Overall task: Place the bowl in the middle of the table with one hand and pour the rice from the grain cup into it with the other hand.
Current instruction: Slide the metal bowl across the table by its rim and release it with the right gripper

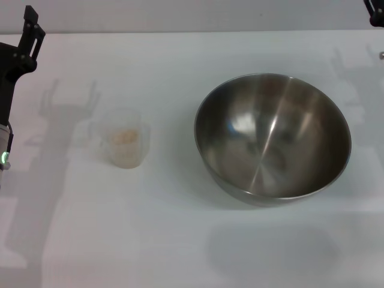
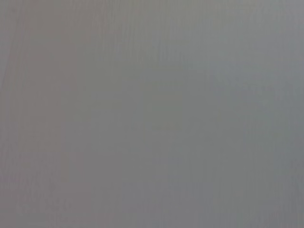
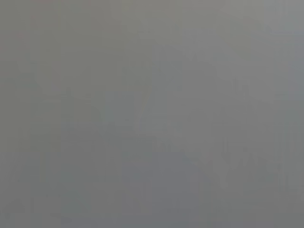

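The bowl [image 1: 273, 137] is a large shiny steel bowl standing upright and empty on the white table [image 1: 180, 240], right of the middle. The grain cup [image 1: 125, 145] is a small clear cup standing upright on the left, with pale rice [image 1: 125, 137] in it. My left gripper [image 1: 31, 30] is at the far left edge, raised, behind and left of the cup, touching nothing. My right gripper [image 1: 375, 13] shows only as a dark tip in the far right corner, well behind the bowl. Both wrist views show only plain grey.
The arms cast shadows on the table left of the cup and right of the bowl. A gap of bare white table lies between cup and bowl. The table's far edge runs along the top of the head view.
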